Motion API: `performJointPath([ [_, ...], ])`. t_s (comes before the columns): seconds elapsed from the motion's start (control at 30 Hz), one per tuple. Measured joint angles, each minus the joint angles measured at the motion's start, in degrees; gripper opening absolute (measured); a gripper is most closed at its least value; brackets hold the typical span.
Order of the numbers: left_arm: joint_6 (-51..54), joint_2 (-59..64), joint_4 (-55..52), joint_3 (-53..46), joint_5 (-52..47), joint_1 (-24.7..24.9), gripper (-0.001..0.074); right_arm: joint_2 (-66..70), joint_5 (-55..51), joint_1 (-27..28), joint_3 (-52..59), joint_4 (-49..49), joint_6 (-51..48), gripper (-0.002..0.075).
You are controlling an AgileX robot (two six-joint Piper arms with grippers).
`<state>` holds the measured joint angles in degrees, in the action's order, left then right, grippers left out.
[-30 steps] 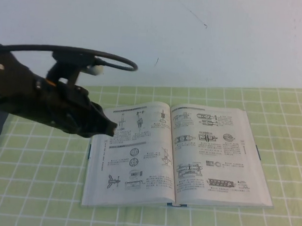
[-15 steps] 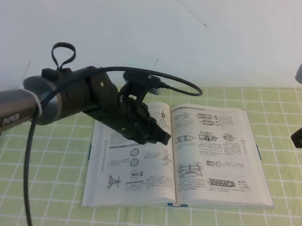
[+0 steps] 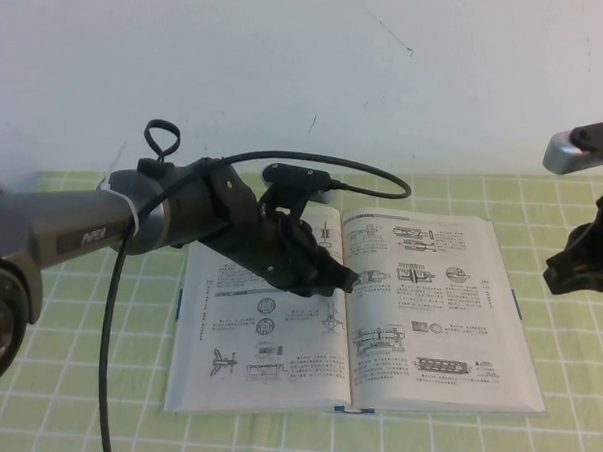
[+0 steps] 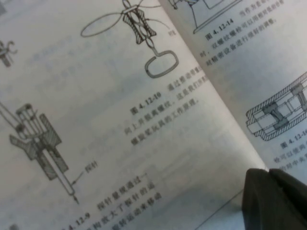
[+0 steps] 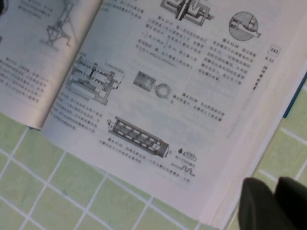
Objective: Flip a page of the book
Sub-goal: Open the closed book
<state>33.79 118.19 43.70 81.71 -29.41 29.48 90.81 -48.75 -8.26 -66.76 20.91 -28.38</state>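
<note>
The book lies open and flat on the green checked cloth. Its right-hand page carries rows of small mechanical cross-section drawings and lies flat. My left gripper reaches across the left-hand page, its tip just over the book's centre fold, fingers shut and empty. The left wrist view shows those fingertips close above the paper by the fold. My right gripper hangs beside the book's right edge, shut and empty. In the right wrist view its tips sit over the page's outer corner.
The green checked cloth covers the table around the book. A white wall stands behind. The left arm's black cable hangs over the cloth on the left.
My left arm has swung right across the left-hand page until its tip reached the centre fold. My right arm has come into view and moved in toward the book's right edge.
</note>
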Motion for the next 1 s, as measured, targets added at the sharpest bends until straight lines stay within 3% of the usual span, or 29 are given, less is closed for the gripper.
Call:
performJointPath([
  [0.2,-2.4,0.8,-5.7,0.4,-0.2,0.0,-0.0004,4.0,3.6,0.0,0.0,0.5,1.0,0.0302],
  [0.33,-6.6,1.9,-10.3,0.9,-0.7,0.1,-0.0004,7.1,5.0,0.0,0.0,1.8,2.2,0.0394],
  [0.63,-9.9,2.8,-11.1,1.5,-1.1,0.1,-0.0004,14.1,10.8,0.0,-0.1,7.9,1.8,0.0410],
  [1.0,-11.8,2.9,-11.3,1.5,-1.6,-0.1,-0.0004,19.8,12.7,0.0,-0.1,22.5,-10.1,0.0369],
])
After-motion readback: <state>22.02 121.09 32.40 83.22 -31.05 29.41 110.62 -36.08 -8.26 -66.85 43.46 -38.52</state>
